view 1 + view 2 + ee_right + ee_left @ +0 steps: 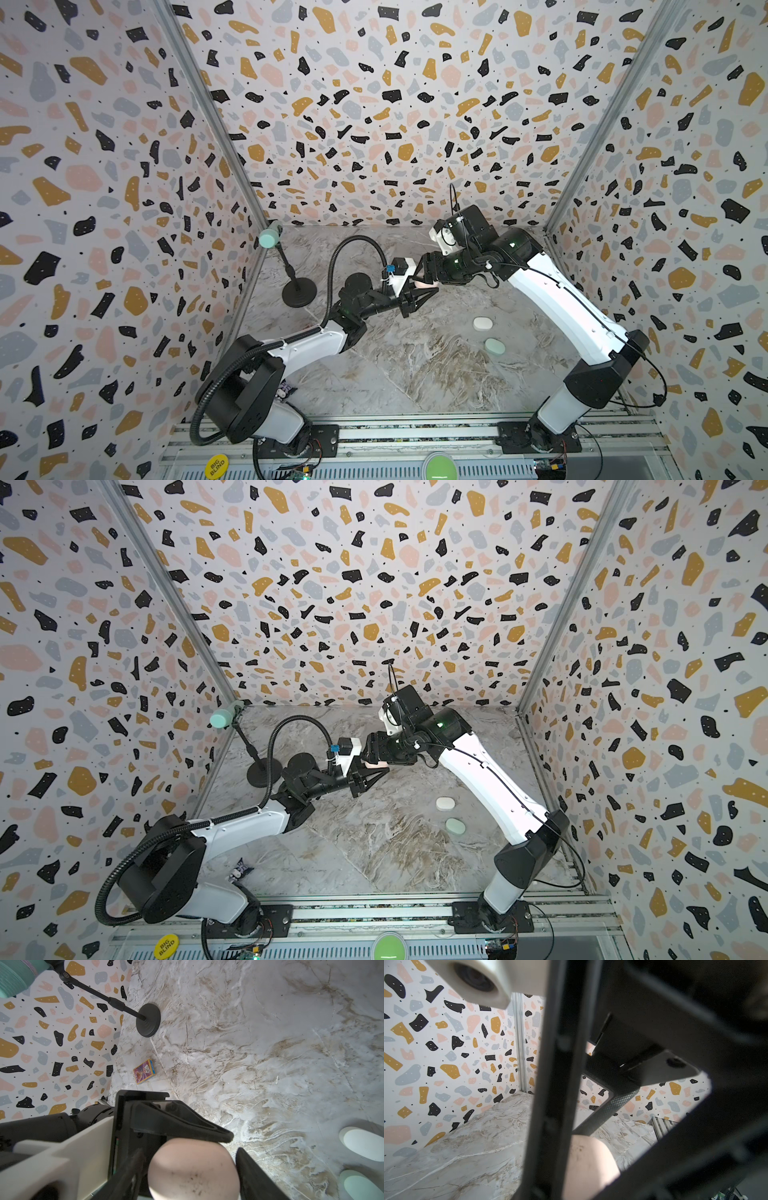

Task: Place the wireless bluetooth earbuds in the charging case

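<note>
The two sets of fingers meet above the far middle of the surface (pixel 415 374), where the pink case (pixel 193 1172) is held aloft. The left fingers (pixel 187 1126) are pressed shut on it, one lying along its rounded shell. The right fingers (pixel 253 1174) stand spread to either side, with a sliver of gap showing at one flank. We see no earbuds in any view, neither loose nor seated. The white case (pixel 483 323) and the green case (pixel 494 346) lie closed, just beside each other, well apart from the fingers. We judge these two finished and the pink case last. Whether its buds are inside we cannot tell.
</note>
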Available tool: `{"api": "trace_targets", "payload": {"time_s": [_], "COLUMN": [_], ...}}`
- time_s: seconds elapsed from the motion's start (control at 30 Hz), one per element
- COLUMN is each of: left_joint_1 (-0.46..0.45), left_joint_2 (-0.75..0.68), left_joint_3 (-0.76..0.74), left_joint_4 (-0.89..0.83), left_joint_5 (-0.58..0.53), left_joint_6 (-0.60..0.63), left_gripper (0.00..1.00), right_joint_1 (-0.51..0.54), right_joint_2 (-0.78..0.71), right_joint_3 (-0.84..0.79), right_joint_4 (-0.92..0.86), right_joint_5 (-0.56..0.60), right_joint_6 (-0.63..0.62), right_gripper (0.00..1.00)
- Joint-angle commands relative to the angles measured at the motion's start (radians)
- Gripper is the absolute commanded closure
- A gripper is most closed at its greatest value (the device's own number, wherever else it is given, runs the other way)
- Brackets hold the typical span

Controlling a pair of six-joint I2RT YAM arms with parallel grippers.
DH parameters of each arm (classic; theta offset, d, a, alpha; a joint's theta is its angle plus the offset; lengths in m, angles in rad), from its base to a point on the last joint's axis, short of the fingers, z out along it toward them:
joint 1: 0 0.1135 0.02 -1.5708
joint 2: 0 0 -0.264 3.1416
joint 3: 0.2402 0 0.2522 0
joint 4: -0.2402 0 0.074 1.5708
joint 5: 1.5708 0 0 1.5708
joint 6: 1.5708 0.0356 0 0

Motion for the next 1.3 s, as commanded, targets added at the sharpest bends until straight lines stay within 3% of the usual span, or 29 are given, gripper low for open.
{"api": "trace_targets", "payload": {"time_s": [0.0,0.67,1.1,1.23,1.27], "left_joint_1": [-0.003,-0.003,-0.003,-0.003,-0.003], "left_joint_2": [-0.025,-0.036,-0.036,-0.031,-0.031], "left_joint_3": [0.008,0.007,0.008,0.014,0.016], "left_joint_4": [0.065,0.06,0.044,0.027,0.015], "left_joint_5": [0.013,0.012,0.004,0.003,0.0], "left_joint_6": [0.017,0.023,0.033,0.036,0.036], "left_gripper": [0.92,0.92,0.92,0.85,0.77], "right_joint_1": [0.017,0.017,0.017,0.012,0.008], "right_joint_2": [0.002,0.052,0.055,0.046,0.043], "right_joint_3": [0.048,0.105,0.105,0.106,0.104], "right_joint_4": [-0.06,-0.119,-0.101,-0.103,-0.104], "right_joint_5": [-0.009,0.022,0.011,0.037,0.044], "right_joint_6": [-0.014,-0.011,-0.008,-0.009,-0.012], "right_gripper": [0.28,0.25,0.45,0.47,0.47]}}
